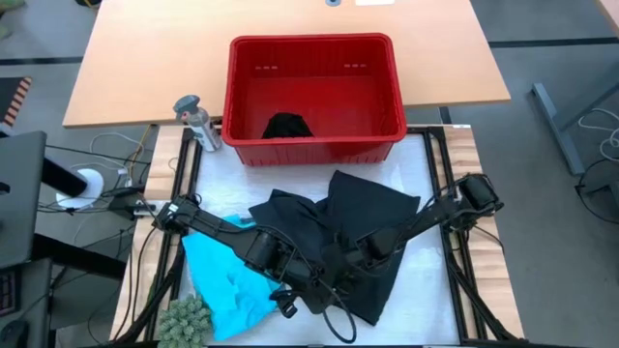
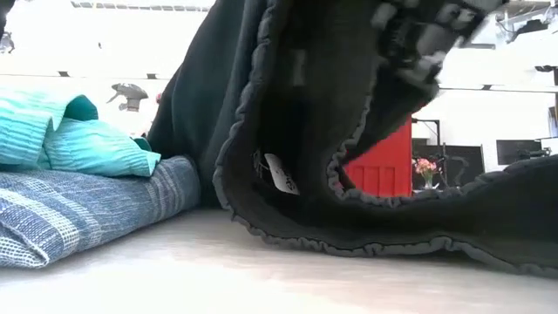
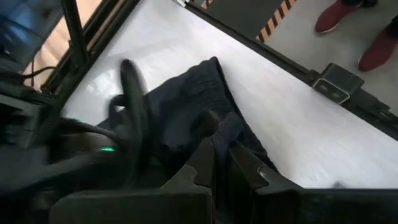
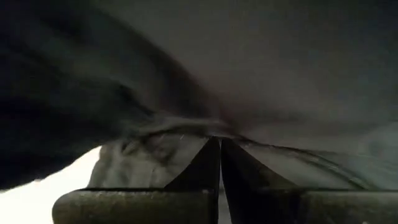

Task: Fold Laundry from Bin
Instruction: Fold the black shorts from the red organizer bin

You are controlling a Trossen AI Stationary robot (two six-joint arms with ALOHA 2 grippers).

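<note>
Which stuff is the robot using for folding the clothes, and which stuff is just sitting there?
For the job:
- black garment, pinched by the left gripper and right gripper
- turquoise garment
- striped garment
- red bin, with a black item inside

Just lying about:
- grey bottle
- green knobbly thing
- cables

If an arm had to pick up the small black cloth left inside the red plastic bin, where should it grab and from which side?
Best guess: pinch the bunched top of the small black cloth, coming straight down from above. It sits in a heap on the floor of the red plastic bin, against the tall wall nearest the arms, so a sideways approach looks blocked.
</note>
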